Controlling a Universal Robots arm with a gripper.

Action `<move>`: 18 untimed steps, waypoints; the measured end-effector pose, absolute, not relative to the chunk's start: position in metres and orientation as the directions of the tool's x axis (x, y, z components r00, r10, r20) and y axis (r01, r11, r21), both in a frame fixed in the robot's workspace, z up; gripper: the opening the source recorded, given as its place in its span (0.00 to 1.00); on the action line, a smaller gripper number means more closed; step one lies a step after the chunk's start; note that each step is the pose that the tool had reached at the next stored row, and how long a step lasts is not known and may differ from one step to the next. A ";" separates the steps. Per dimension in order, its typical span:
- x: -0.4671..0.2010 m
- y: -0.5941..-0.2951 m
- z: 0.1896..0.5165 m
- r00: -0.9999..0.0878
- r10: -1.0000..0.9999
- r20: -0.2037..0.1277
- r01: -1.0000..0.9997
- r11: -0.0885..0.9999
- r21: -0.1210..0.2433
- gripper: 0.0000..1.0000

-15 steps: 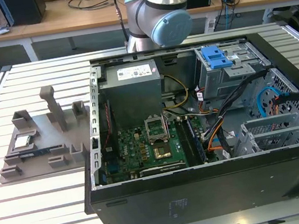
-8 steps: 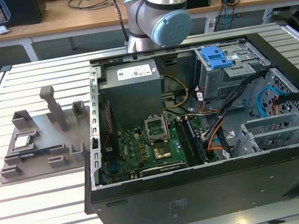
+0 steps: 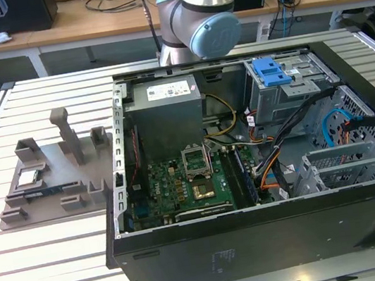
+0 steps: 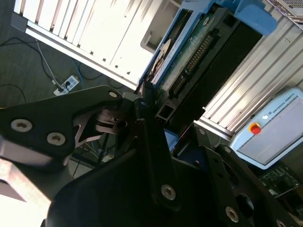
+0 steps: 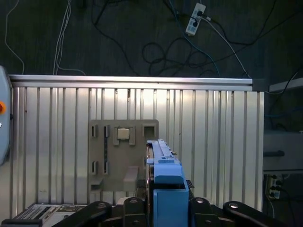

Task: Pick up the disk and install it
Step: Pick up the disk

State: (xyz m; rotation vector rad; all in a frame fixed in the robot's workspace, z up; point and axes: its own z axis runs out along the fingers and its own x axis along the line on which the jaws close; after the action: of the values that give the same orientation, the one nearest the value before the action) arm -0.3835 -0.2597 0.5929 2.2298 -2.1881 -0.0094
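The disk (image 5: 166, 182) is off the counter (image 3: 66, 274) and up in the air, clamped between the black fingers (image 5: 201, 208). They are drawn in narrow against its two sides, and the bright blue bracket sits right in the gap between them.

In the second wrist view the disk (image 4: 189, 56) is seen edge-on. It reaches away from the fingers (image 4: 147, 142) with its connector edge showing and the blue plastic running along its side. A pale teach pendant (image 4: 272, 130) lies beyond it.

In the first wrist view the slatted counter spreads out below the held disk. A grey fixture plate (image 5: 123, 146) lies on the counter, off to one side of the disk's line.

In the exterior view the arm (image 3: 203, 17) rises behind the opened computer case (image 3: 261, 243). The case lies on its side on the counter. Inside it, on the exterior view's right, is a metal cage with a blue handle (image 3: 273, 73). The grey fixture plate (image 3: 50, 176) lies on the exterior view's left, just beside the case.
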 end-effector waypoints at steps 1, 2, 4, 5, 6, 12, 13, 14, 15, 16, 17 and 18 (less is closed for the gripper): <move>-0.383 -0.260 0.595 0.019 -1.000 0.008 -1.000 -0.019 0.017 0.37; -0.383 -0.260 0.598 0.019 -1.000 0.008 -1.000 -0.019 0.017 0.37; -0.383 -0.259 0.603 0.019 -1.000 0.008 -1.000 -0.019 0.017 0.37; -0.383 -0.259 0.606 0.019 -1.000 0.008 -1.000 -0.019 0.017 0.37; -0.383 -0.259 0.608 0.019 -1.000 0.008 -1.000 -0.019 0.017 0.37; -0.383 -0.259 0.615 0.019 -1.000 0.007 -1.000 -0.019 0.017 0.37; -0.383 -0.259 0.615 0.019 -1.000 0.007 -1.000 -0.019 0.017 0.37; -0.383 -0.259 0.615 0.019 -1.000 0.007 -1.000 -0.019 0.017 0.37; -0.383 -0.259 0.615 0.019 -1.000 0.007 -1.000 -0.019 0.017 0.37; -0.381 -0.261 0.615 0.019 -1.000 0.007 -1.000 -0.019 0.017 0.37; -0.379 -0.263 0.615 0.019 -1.000 0.007 -1.000 -0.019 0.017 0.37; -0.375 -0.267 0.614 0.019 -1.000 0.006 -1.000 -0.019 0.018 0.37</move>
State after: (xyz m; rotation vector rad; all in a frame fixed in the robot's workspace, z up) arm -0.3751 -0.2670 0.6139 2.2299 -2.1884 -0.0125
